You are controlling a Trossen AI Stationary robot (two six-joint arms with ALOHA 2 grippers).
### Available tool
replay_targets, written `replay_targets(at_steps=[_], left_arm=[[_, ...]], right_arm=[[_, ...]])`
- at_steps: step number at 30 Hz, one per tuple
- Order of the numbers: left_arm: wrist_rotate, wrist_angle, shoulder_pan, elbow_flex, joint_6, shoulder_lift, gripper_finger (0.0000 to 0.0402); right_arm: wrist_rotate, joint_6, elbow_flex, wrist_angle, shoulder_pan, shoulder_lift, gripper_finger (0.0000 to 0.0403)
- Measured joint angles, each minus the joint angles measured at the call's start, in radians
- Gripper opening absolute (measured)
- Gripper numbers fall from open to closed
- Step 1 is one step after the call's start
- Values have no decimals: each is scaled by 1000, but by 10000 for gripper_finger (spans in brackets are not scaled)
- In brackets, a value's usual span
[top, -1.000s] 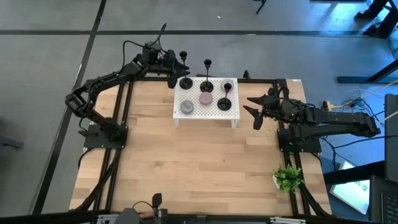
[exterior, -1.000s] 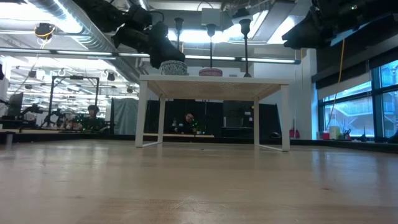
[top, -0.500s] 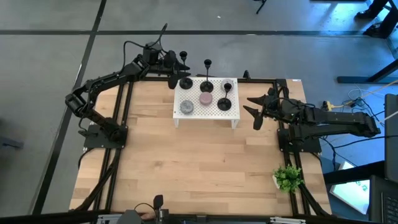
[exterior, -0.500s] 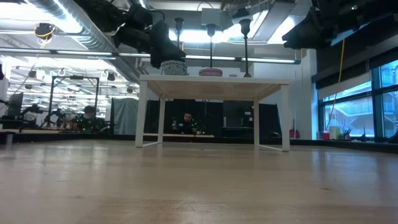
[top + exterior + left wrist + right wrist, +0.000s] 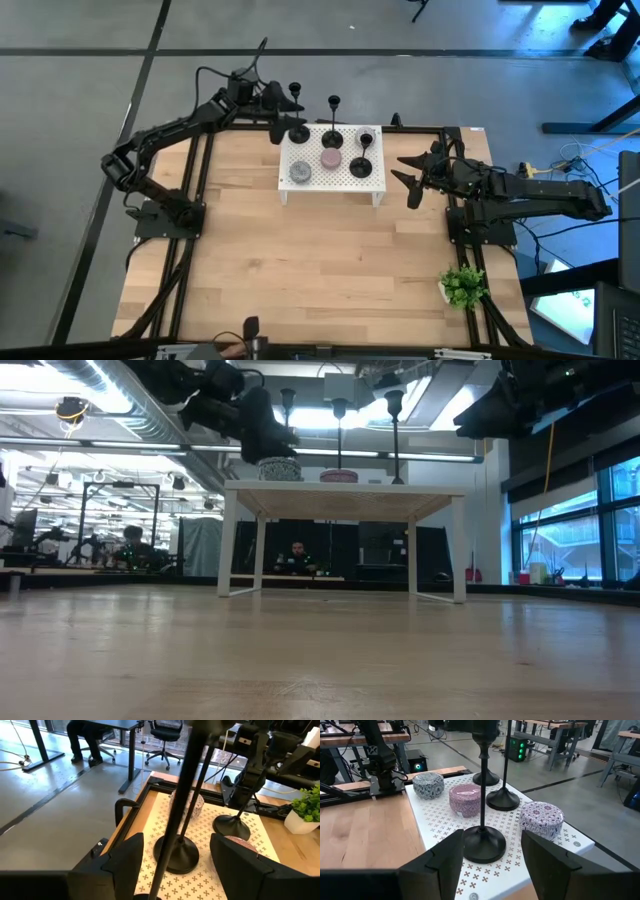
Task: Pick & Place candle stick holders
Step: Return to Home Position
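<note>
Worktop (image 5: 300, 270) carries a white shelf (image 5: 330, 188) at its far middle. Left arm (image 5: 170, 130) reaches to the shelf's far left corner. Right arm (image 5: 540, 195) waits just beside the shelf's right end.

Three black candle holders (image 5: 332, 138) stand upright on the shelf, with three candle tins (image 5: 331, 159) among them. Corner holder (image 5: 176, 855): base near the shelf's edge, stem rising between the left fingers (image 5: 125, 860). These are spread and, as far as the wrist view shows, touch neither stem nor base. Right fingers (image 5: 445, 860) are spread too, holding nothing.

Main risk, by my reading, is the left arm pulling out.
- The holder is tall and thin on a small base.
- Any sideways drift or wrist roll while the stem sits between the fingers would clip it.
- It could tip off the shelf's far edge or into the next holder, domino-fashion.
- Safer to back straight out along the finger line before swinging home.

Lesser risk: the right arm brushing the holder nearest the shelf's right end.
</note>
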Motion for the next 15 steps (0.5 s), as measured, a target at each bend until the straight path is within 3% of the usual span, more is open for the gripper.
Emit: replay_targets(at_steps=[15], left_arm=[[-69,-72,0,1,0,-47,285]], right_arm=[[1,6,0,2,0,0,202]])
